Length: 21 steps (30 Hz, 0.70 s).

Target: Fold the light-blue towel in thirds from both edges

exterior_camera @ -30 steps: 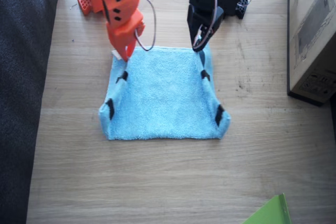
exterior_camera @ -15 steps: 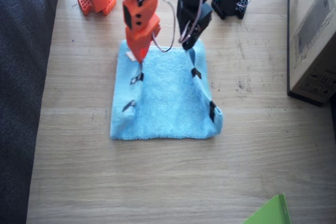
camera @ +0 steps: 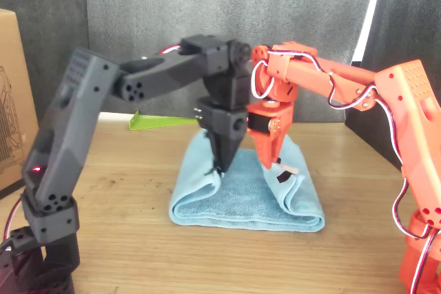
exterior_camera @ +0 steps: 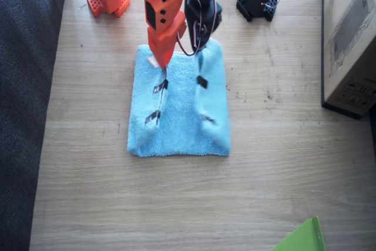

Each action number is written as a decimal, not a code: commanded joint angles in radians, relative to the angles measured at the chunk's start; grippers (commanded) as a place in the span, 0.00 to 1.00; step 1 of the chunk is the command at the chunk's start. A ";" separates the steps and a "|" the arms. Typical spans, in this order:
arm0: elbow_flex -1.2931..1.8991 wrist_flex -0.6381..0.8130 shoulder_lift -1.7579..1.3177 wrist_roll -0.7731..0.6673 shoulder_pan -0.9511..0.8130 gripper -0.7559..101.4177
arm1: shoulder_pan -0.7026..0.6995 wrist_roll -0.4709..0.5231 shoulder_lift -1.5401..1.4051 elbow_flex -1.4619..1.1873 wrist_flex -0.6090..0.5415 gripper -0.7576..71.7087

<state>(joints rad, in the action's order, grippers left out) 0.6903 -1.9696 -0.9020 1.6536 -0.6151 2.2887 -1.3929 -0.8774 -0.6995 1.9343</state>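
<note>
Both edges are up over the light-blue towel (exterior_camera: pixel 179 110), nearly meeting mid-tabletop (exterior_camera: pixel 282 163). Right gripper (exterior_camera: pixel 160 63) fingers pinch one edge; left gripper (exterior_camera: pixel 197 48) fingers pinch the other.

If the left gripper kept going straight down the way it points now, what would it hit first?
The light-blue towel: the left gripper points down, pinching its raised edge, with the flat middle layer right below. Depth is hard to judge.

My right arm (exterior_camera: pixel 160 13) is orange, my left arm (camera: pixel 124 94) black. Under my pincers lies a light-blue towel (exterior_camera: pixel 179 124) with black strips (exterior_camera: pixel 154 117). Wood-grain tan table (exterior_camera: pixel 176 204).
</note>
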 commanded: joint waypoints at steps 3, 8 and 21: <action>-0.097 -0.035 0.014 0.017 -0.003 0.00 | 0.051 -0.002 -0.025 0.037 0.009 0.01; -0.109 -0.038 0.028 0.012 -0.003 0.00 | 0.095 0.005 -0.044 0.041 0.011 0.44; -0.238 -0.077 0.107 0.014 -0.009 0.00 | -0.003 0.035 -0.227 -0.025 0.011 0.45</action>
<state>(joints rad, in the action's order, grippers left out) 0.5246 -2.0172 -0.8130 1.6644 -0.6059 2.3040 -1.3698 -0.9633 -0.7102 1.9313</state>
